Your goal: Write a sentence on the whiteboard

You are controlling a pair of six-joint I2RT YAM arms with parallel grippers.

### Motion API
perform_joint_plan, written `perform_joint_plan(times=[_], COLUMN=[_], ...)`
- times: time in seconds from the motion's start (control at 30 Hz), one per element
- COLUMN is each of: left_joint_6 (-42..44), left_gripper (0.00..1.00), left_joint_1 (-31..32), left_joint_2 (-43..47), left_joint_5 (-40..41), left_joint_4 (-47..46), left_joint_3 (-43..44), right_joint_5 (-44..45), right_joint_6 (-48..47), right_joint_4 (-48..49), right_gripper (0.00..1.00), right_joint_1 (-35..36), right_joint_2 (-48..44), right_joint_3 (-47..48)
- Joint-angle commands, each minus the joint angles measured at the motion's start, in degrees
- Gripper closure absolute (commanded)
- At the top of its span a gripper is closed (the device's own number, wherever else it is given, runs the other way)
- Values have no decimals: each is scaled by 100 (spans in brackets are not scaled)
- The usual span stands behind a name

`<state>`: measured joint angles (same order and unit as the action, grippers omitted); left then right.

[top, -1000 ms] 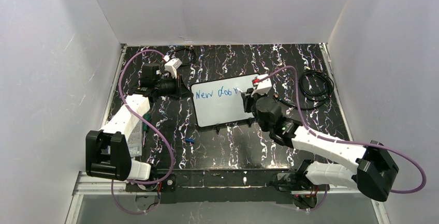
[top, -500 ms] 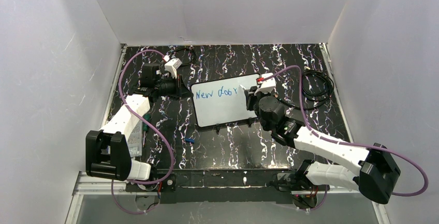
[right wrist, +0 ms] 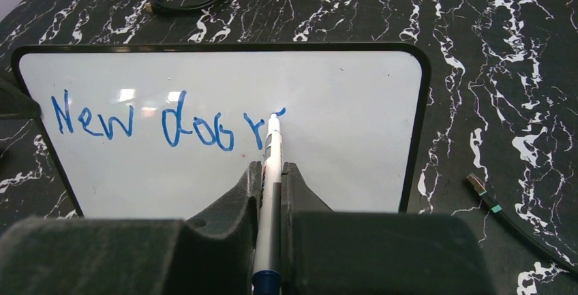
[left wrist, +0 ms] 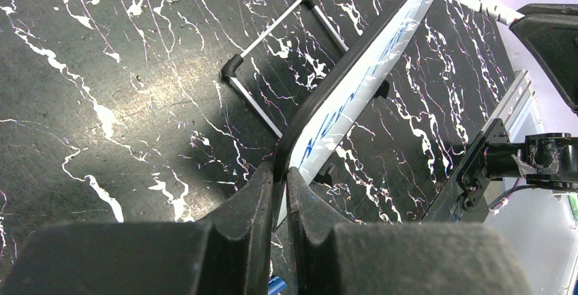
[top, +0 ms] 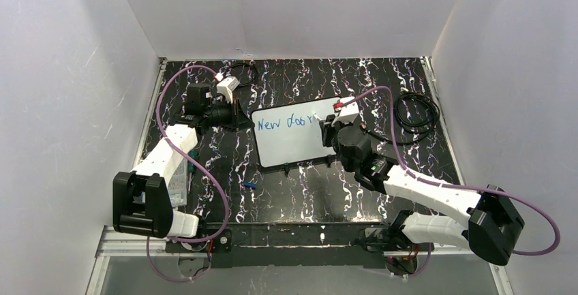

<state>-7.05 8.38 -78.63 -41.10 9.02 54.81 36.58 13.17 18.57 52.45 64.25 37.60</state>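
1. Whiteboard [top: 290, 142] sits mid-bench between the two arms, on the black marbled bench [top: 307, 193]. Its long axis runs left-right and the right end is angled a little toward the far wall.
2. Left tool [left wrist: 281, 172] is clamped on the whiteboard's dark frame at the left short end, fingers pinched on the edge. It looks like a steadying hold.
3. Right tool [right wrist: 271, 172] is closed around a marker [right wrist: 272, 148]. The barrel runs up between the fingers and the tip points at the board.
4. Sentence [right wrist: 170, 125] is in blue and reads "New door" so far. The marker tip sits just right of the "r", at the first stroke of the next letter, apparently touching the surface.
5. Key relation: the blank board lies to the right of the tip along the long axis, up to the right frame. The whole lower half under the words is bare too.
6. Right arm is over the board's right part and does the writing. Left arm is only at the far left edge, well apart from the tip.
7. Judgement: first line is partly written, so the task is roughly midway. The next stroke should step right along the long axis. Space before the frame looks limited, so later words likely need the lower line.
8. Risk: pen pressure could slide the board if the left pinch slips.
9. Clutter: cable coil [top: 416, 114] right of the board and a wire bracket [left wrist: 272, 43] behind it, both apart from the tip.
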Motion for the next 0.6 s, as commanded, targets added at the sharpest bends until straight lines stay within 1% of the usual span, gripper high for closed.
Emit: perform_joint_plan(times=[0.0,0.27,0.57], left_joint_6=[36,29,37], left_gripper=[100,100,100], left_joint_1=[49,50,49], left_joint_2=[241,253,269], left_joint_5=[-138,-144,-136], left_joint_4=[48,48,49], left_joint_3=[13,9,4], right_joint_5=[-78,-116,249], right_joint_6=[72,276,236], right_joint_4=[141,-101,-311], right_gripper=[99,99,99], right_joint_1=[-33,-33,-33], right_joint_2=[12,-115,-261], right_joint_3=[12,-158,-192])
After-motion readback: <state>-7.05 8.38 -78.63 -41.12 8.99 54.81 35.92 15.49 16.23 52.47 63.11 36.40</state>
